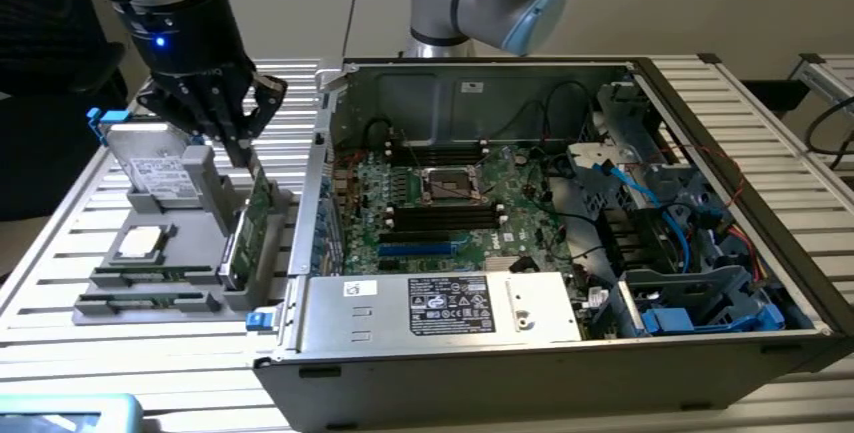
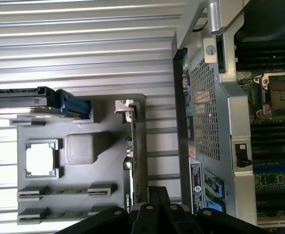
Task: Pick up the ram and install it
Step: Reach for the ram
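Two alike green ram sticks stand on their long edges in the grooves of a grey holder (image 1: 200, 215) at the exterior view's left of the open computer case: one stick (image 1: 150, 275) (image 2: 66, 191) and another (image 1: 140, 303) (image 2: 59, 213) beside it. My gripper (image 1: 240, 148) (image 2: 152, 196) hangs above the holder with its black fingers shut and nothing between them. Its tips are just over the top edge of an upright green expansion card (image 1: 251, 221) (image 2: 134, 161), apart from both sticks. The motherboard's black memory slots (image 1: 434, 216) (image 2: 274, 134) lie inside the case.
The holder also carries a processor (image 1: 139, 243) (image 2: 40, 161) and a hard drive (image 1: 147, 158) with a blue tab. The case wall (image 1: 310, 203) rises right beside the card. A power supply (image 1: 441, 308) and cables fill the case's near side.
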